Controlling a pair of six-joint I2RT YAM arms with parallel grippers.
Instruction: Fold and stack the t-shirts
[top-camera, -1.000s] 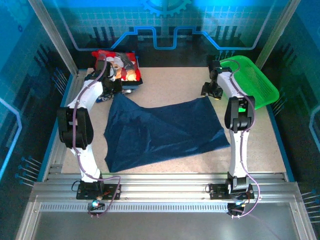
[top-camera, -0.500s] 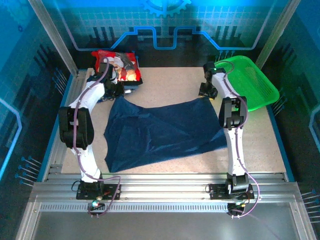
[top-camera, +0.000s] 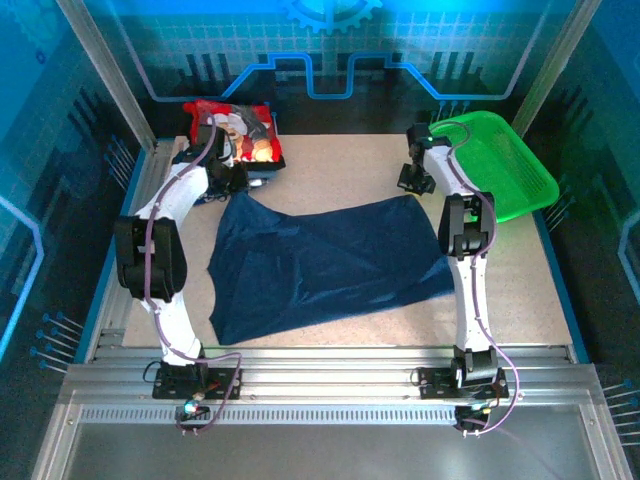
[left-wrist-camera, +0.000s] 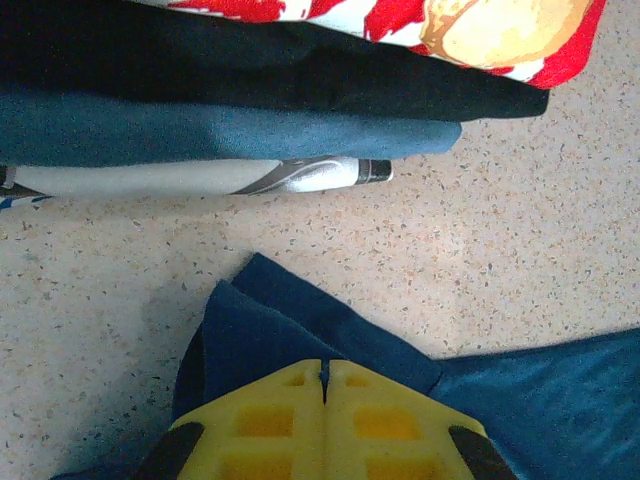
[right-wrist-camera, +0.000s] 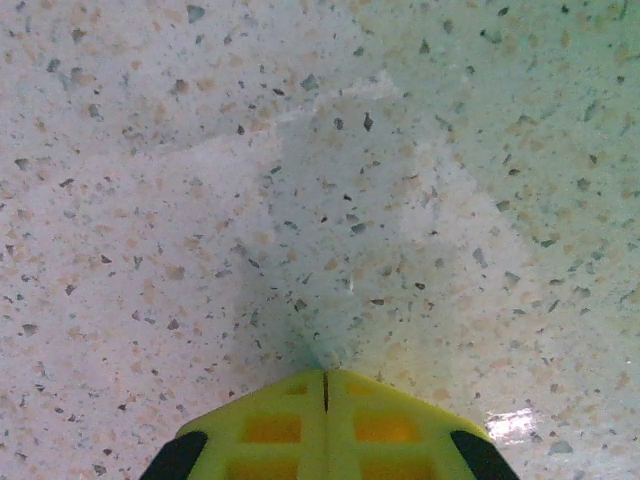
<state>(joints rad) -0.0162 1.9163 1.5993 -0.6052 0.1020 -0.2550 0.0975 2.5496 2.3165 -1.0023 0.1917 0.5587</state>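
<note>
A navy t-shirt (top-camera: 320, 262) lies spread and creased across the middle of the table. My left gripper (top-camera: 228, 182) is at its far left corner, shut on a folded bit of the navy cloth (left-wrist-camera: 270, 325), which sticks out past the closed yellow fingertips (left-wrist-camera: 325, 367). My right gripper (top-camera: 410, 180) is just beyond the shirt's far right corner. Its jaws (right-wrist-camera: 325, 376) are shut, with bare table in front and no cloth showing between them. A stack of folded shirts (top-camera: 235, 135), the red printed one (left-wrist-camera: 480, 30) on top, lies at the far left.
A green plastic basket (top-camera: 505, 165) leans at the far right, close behind the right arm. Dark, blue and white folded layers (left-wrist-camera: 230, 130) of the stack lie just beyond the left gripper. A metal rail frames the table's near edge (top-camera: 330, 350).
The right gripper has shifted a little left and away. The shirt's near right edge is now partly hidden by the right arm and its creases are unchanged. The left gripper has barely moved.
</note>
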